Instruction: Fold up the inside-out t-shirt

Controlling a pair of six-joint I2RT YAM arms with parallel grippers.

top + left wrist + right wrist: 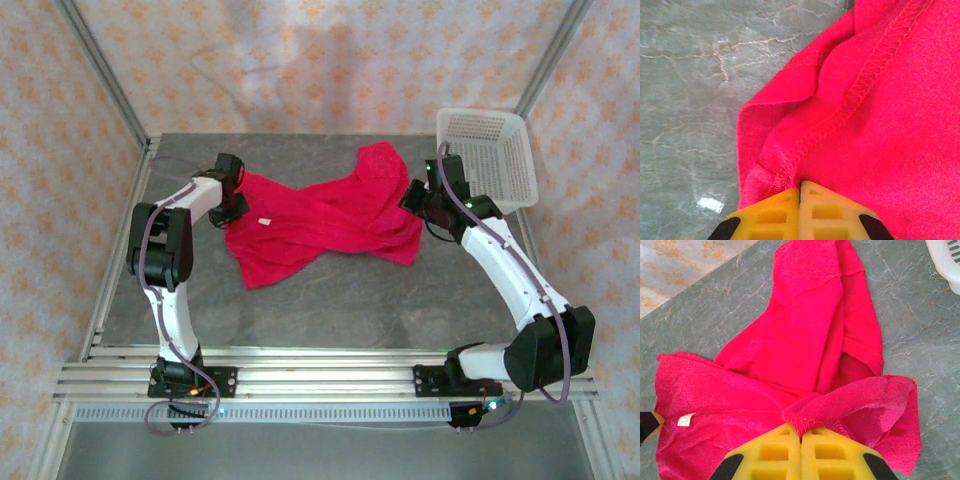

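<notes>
I have the left gripper [800,192] and right gripper [801,431] each pinched tight on the crumpled t-shirt [320,215]; folding looks barely begun.

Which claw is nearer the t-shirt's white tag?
Left. The left claw pinches the red t-shirt at its edge, right beside the white tag; the right claw pinches the opposite edge, by the white basket.

Top external: mounted high behind arm bases, faces down and toward far wall, covers whole table [330,300]. Left wrist: rides just above left gripper [800,195], very close on cloth edge. Right wrist: above right gripper [801,432], faces far, wider take. All three share inside-out t-shirt [320,220].
</notes>
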